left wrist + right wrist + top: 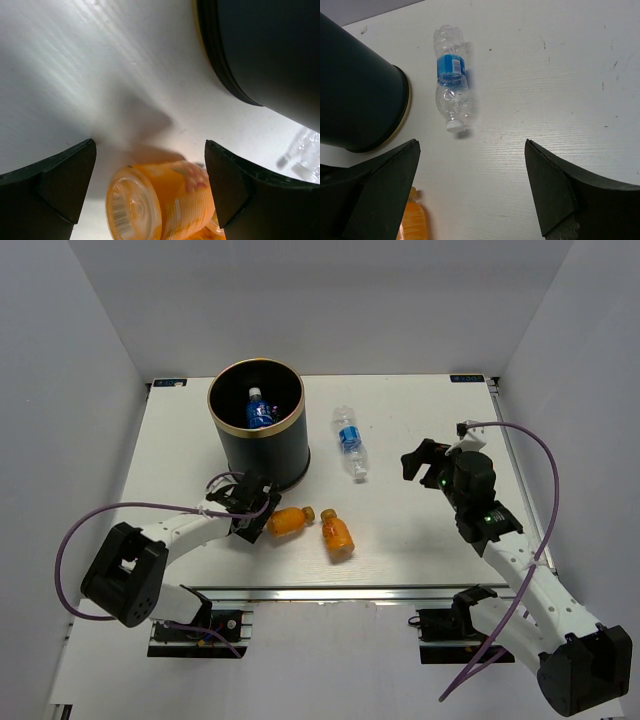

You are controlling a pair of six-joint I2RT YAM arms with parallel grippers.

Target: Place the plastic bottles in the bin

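Note:
The dark bin (292,452) with a gold rim stands at the back left; one clear bottle with a blue label (259,410) lies inside it. Another clear bottle (350,443) lies on the table to the bin's right. Two orange bottles (290,521) (337,534) lie in front of the bin. My left gripper (262,518) is open, and the left orange bottle (160,205) lies between its fingers, base toward the camera, not gripped. My right gripper (425,465) is open and empty above the table, right of the clear bottle (451,80).
The bin's wall (270,50) is close on the left gripper's right side. In the right wrist view the bin (355,90) is at the left and an orange bottle (412,222) shows at the bottom left. White walls enclose the table.

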